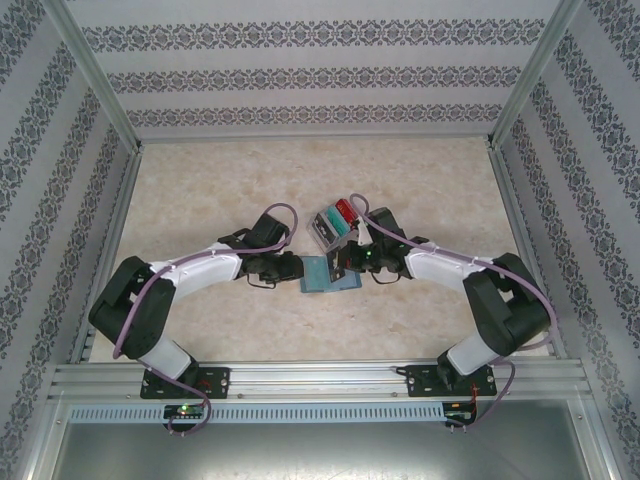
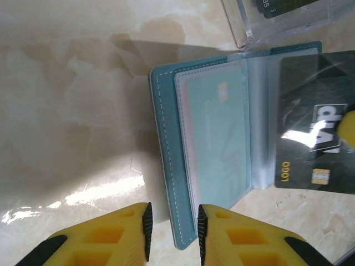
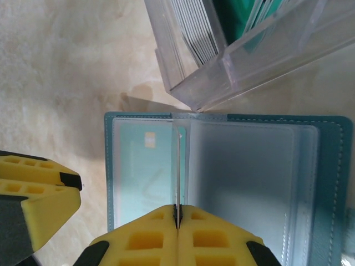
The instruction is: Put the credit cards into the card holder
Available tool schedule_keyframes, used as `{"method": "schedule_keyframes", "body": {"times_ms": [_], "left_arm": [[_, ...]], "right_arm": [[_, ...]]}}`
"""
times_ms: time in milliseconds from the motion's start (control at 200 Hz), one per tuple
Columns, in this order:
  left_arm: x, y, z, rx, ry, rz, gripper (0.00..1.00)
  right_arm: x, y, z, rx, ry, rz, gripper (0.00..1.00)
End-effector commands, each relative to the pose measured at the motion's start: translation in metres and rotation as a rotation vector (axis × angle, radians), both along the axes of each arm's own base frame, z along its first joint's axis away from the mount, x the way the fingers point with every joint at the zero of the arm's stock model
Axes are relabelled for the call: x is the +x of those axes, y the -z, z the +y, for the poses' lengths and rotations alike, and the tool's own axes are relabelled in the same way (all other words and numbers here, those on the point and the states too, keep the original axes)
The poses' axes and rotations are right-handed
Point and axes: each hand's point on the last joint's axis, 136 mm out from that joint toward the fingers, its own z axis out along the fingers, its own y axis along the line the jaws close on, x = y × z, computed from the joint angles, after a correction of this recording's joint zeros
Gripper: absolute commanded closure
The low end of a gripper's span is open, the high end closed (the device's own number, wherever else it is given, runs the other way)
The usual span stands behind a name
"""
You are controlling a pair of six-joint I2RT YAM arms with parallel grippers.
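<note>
The card holder (image 1: 325, 278) lies open on the table between both arms, a teal-blue wallet (image 2: 166, 138) with clear pockets. A pale teal credit card (image 3: 141, 183) sits in its left pocket. My right gripper (image 3: 177, 209) is shut on a dark credit card (image 2: 310, 122) marked LOGO. That card stands on edge over the wallet's fold (image 3: 178, 160), against a clear sleeve. My left gripper (image 2: 173, 213) is open, its fingers straddling the near corner of the wallet's cover. In the top view the left gripper (image 1: 297, 268) and right gripper (image 1: 343, 262) are apart, at either side of the wallet.
A clear plastic box (image 1: 335, 225) holding more cards, one of them red (image 1: 343, 210), stands just beyond the wallet, close to my right gripper. It fills the top of the right wrist view (image 3: 238, 55). Patterned walls and metal rails enclose the table.
</note>
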Motion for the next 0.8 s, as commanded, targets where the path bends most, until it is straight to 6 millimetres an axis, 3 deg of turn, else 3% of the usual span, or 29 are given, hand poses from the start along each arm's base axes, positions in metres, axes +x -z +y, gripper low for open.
{"method": "schedule_keyframes", "body": {"times_ms": [0,175,345,555,794], "left_arm": [[0.011,-0.004,-0.01,-0.022,-0.005,-0.028,0.69],[0.012,0.007,-0.013,-0.013,0.008,-0.004,0.73],[0.01,0.018,-0.014,-0.006,0.012,0.026,0.84],[0.007,0.028,-0.011,0.019,0.012,0.052,0.91],[0.006,0.032,-0.007,0.042,0.0,0.064,0.93]], "right_arm": [[-0.002,0.0,0.014,0.065,-0.031,-0.008,1.0],[-0.005,0.021,0.013,0.047,-0.036,0.024,1.0],[-0.01,0.042,0.011,0.02,-0.038,0.073,1.0],[-0.018,0.05,0.019,0.041,-0.087,0.103,1.0],[-0.023,0.048,0.012,0.028,-0.068,0.087,1.0]]}}
